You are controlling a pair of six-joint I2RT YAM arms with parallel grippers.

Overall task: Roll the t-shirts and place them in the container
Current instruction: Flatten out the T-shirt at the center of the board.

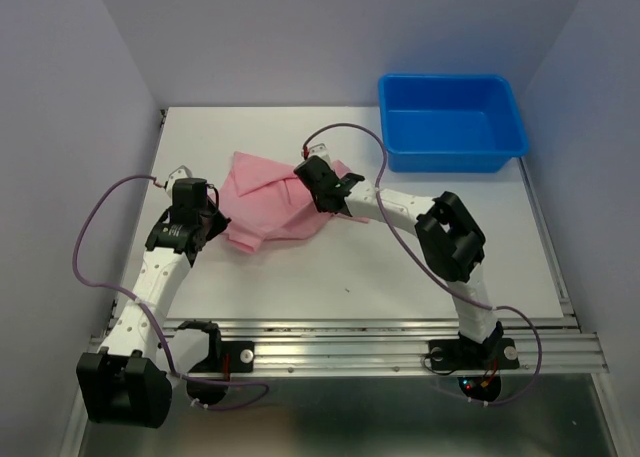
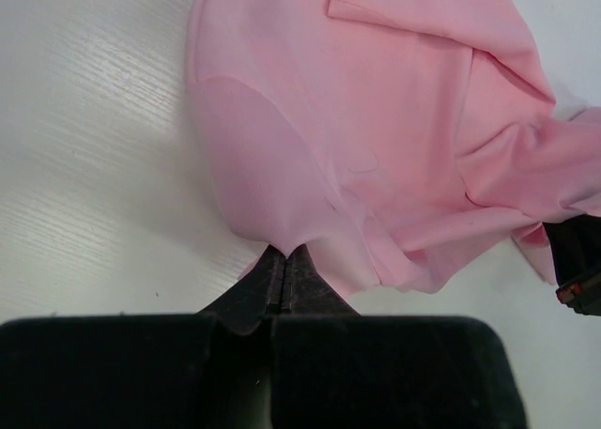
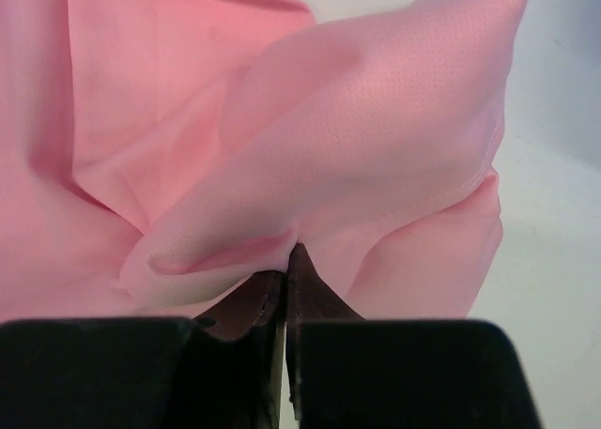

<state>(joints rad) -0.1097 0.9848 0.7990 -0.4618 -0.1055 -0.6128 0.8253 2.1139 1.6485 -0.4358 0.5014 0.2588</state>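
1. The desk [image 1: 400,277] carries everything. Its white top gives me a flat place to spread the cloth before any rolling.
2. The blue plastic bin [image 1: 450,160] sits at the far right corner, well apart from the cloth and out of my way.
3. The pink t-shirt [image 1: 270,202] lies rumpled left of the desk's middle, between my two arms. It is bunched and folded over itself, so I judge it needs flattening first and rolling has not begun.
4. My right claw [image 3: 286,260] is clenched on a raised fold at the shirt's right side, lifting it off the rest.
5. My left claw [image 2: 285,260] is clenched on the shirt's edge at its left side. Together the two pinches should let me draw the fabric taut.
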